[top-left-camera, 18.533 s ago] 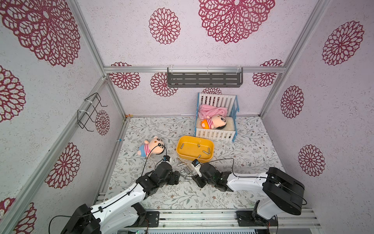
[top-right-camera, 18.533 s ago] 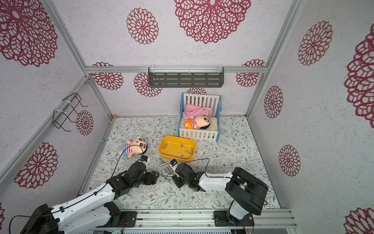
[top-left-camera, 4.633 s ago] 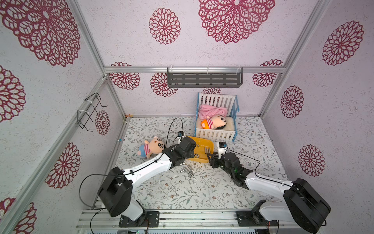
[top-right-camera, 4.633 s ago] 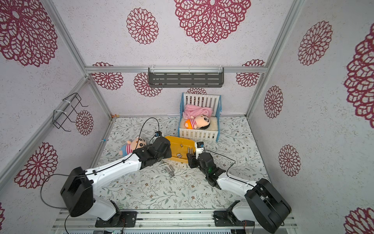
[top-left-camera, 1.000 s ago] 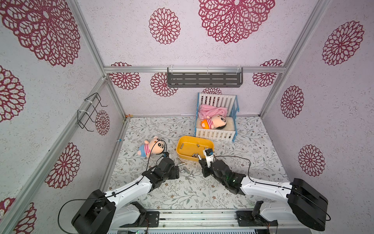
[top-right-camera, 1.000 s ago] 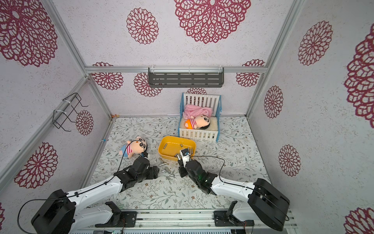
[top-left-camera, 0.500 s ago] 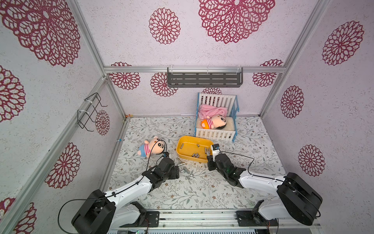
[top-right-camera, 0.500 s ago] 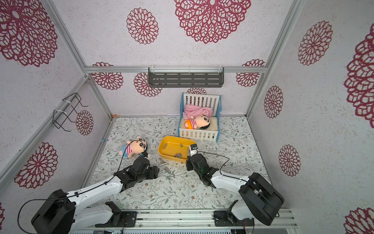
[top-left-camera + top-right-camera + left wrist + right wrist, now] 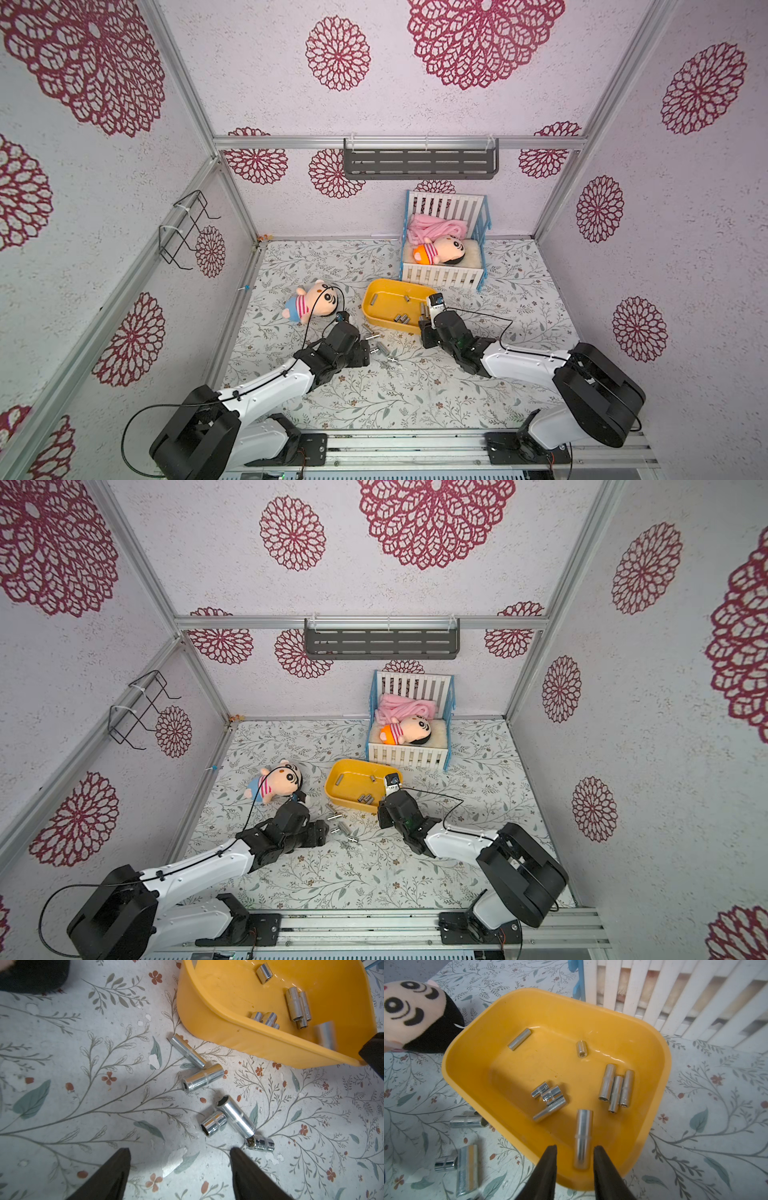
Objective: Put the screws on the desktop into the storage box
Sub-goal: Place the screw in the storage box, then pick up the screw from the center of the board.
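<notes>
Leafy vine print covers the surface (image 9: 374, 395) we work over, with crimson-flowered walls (image 9: 415, 104) closing it in. Near the middle sits the yellow storage box (image 9: 367, 309), just in front of the white-and-blue toy crib (image 9: 442, 276). A plush doll (image 9: 311, 301) lies beside the box on the left arm's side.

Five silver screws (image 9: 202, 1080) lie loose on the surface just outside the box's near wall, two touching end to side and three more in a small cluster. Our left tool (image 9: 179, 1148) hangs low over the surface beside them, jaws spread wide and empty, with one short screw close to a fingertip.

Our right tool (image 9: 575, 1147) is over the box's near corner on the right arm's side. Its jaws are parted only narrowly. A long screw (image 9: 583, 1138) shows between them over the box floor, its lower end blurred. We see a clear gap to one finger, and cannot tell whether it touches the other.

Eight more screws rest inside the box: three side by side, three bunched together, and two apart toward the far wall.
</notes>
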You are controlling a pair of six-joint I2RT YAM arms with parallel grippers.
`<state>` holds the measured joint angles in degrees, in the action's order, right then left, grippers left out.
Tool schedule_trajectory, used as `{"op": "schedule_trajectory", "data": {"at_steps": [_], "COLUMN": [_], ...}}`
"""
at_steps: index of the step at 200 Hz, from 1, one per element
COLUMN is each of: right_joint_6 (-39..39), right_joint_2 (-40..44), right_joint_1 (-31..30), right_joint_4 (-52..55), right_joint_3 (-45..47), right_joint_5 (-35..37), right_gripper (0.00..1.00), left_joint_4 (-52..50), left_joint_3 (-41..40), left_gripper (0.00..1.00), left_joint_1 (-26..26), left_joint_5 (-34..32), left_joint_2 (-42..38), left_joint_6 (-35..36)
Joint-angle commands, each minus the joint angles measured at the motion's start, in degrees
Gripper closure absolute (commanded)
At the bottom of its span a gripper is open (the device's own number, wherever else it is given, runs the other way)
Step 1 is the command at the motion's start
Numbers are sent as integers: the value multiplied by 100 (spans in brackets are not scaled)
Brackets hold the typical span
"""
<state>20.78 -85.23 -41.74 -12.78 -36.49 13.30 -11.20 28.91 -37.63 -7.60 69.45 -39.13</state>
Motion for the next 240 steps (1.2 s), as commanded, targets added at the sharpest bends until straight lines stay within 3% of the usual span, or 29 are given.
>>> {"op": "schedule_trajectory", "data": {"at_steps": [1,70,113,172,240], "right_joint_6": [48,-28,-362,-717,-846], "right_joint_2": [153,703,1086,-213,-1603], "right_joint_1": [25,-50,-675,-1356,-1755], "right_joint_4": [-124,-577,-925,-465,389], "right_joint_3": [-65,293,491,-278,-1327], "right_joint_5": [-77,-268,-431,-437,75], "right_gripper": [54,50,51,56,58], "left_joint_4": [21,-13,-232,-620,-630], "left_joint_3": [112,216,246,157,176], "left_gripper": [19,20,20,19,18], "left_joint_1": [-69,-157,-184,-176,-175], "left_joint_5": [21,92,-399,-1403,-1350], "left_joint_2": [-7,181,109,-409,-360], "left_joint_6": [23,123,141,73,64]}}
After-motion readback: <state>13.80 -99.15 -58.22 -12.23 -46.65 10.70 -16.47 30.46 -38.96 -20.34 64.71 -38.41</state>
